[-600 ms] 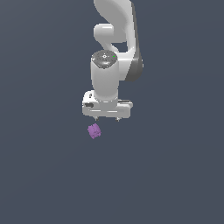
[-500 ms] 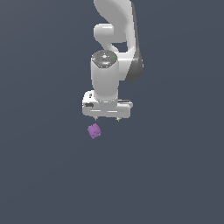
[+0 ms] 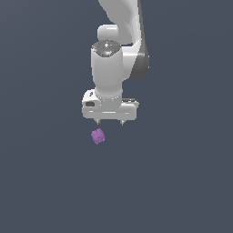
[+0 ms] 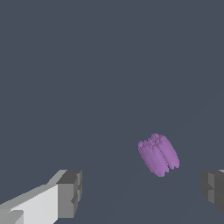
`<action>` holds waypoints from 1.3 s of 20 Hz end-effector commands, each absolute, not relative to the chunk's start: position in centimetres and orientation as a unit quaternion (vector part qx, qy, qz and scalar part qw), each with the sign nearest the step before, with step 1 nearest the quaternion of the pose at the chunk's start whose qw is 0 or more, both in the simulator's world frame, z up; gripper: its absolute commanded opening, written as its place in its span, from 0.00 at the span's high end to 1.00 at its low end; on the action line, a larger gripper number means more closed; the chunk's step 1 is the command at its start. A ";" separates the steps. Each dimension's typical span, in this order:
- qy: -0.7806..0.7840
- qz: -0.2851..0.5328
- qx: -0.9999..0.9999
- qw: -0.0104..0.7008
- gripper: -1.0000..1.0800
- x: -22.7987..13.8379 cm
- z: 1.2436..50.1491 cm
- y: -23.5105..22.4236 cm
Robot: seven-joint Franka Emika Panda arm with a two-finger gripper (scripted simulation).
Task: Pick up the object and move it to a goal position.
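The object is a tiny purple lumpy piece [image 3: 98, 136] lying on the dark grey floor. In the exterior view my white gripper [image 3: 110, 123] hangs just above it, with the piece a little toward the exterior view's left of the point between the fingertips. The jaws stand wide apart and hold nothing. In the wrist view the purple piece [image 4: 158, 154] lies between the two grey fingertips [image 4: 70, 193], nearer one of them, and does not touch either.
A plain dark grey floor [image 3: 182, 182] fills both views. The white arm [image 3: 118, 50] rises from the gripper to the upper edge of the exterior view.
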State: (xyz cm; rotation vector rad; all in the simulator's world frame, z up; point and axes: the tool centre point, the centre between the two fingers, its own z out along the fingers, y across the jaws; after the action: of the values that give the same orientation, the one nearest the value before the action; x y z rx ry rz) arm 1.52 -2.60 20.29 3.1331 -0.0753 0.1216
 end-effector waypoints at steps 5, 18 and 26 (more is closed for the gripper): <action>-0.019 0.038 0.999 0.003 0.04 1.5 20.0 -2.7; 0.058 0.026 0.998 0.006 0.04 0.9 16.6 -5.1; 0.142 0.013 0.990 0.006 0.04 -0.1 12.9 -7.6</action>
State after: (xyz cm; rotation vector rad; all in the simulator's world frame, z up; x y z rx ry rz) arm 0.12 -7.12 13.60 3.1041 0.3922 0.0470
